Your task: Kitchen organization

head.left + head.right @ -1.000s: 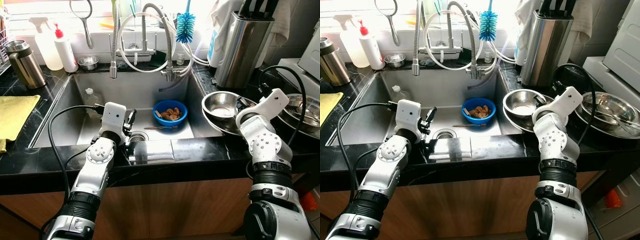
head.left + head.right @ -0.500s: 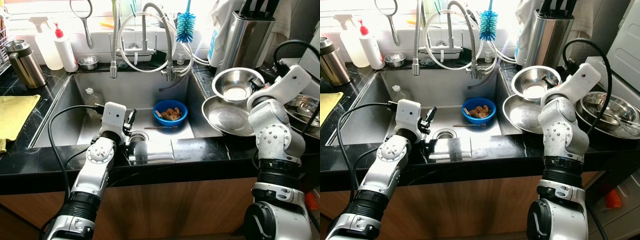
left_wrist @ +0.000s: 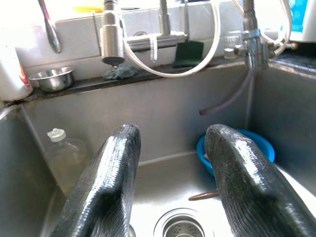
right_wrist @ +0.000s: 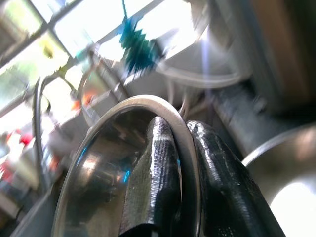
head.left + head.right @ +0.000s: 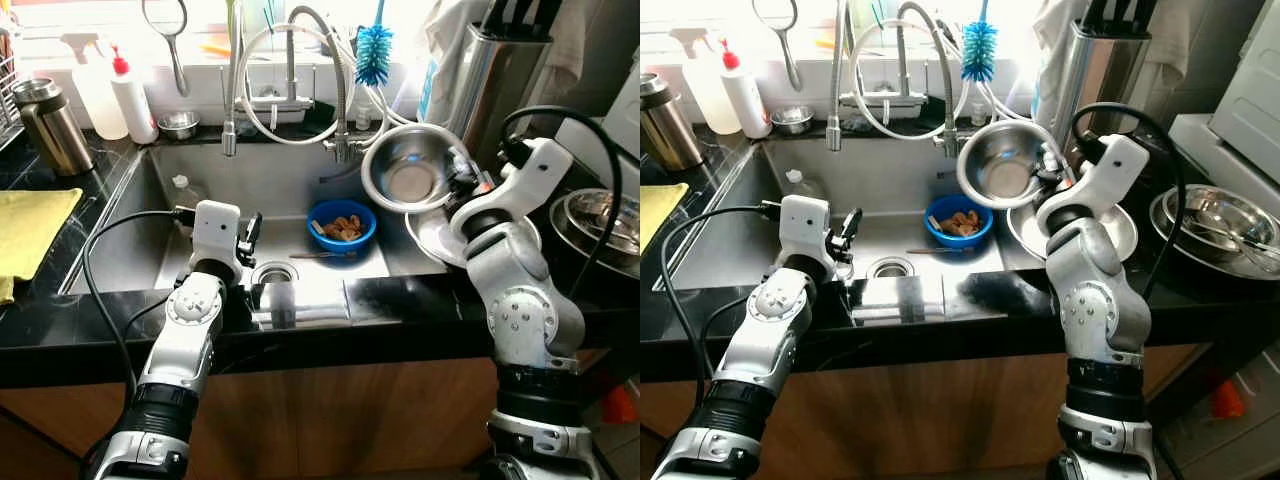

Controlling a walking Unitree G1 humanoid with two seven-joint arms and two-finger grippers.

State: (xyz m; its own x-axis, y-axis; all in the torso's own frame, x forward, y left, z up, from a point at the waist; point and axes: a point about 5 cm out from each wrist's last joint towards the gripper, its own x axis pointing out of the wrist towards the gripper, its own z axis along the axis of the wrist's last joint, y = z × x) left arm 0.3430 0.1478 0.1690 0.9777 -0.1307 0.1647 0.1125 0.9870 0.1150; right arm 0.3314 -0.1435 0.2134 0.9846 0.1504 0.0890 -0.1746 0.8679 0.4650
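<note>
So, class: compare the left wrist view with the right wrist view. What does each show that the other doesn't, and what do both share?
Left wrist: the open left gripper over the steel sink, a round blue plastic bowl and a clear plastic bottle.
Right wrist: the right gripper pinching the rim of a round stainless steel bowl, and a blurred blue bottle brush.
Both: white faucet hoses.
</note>
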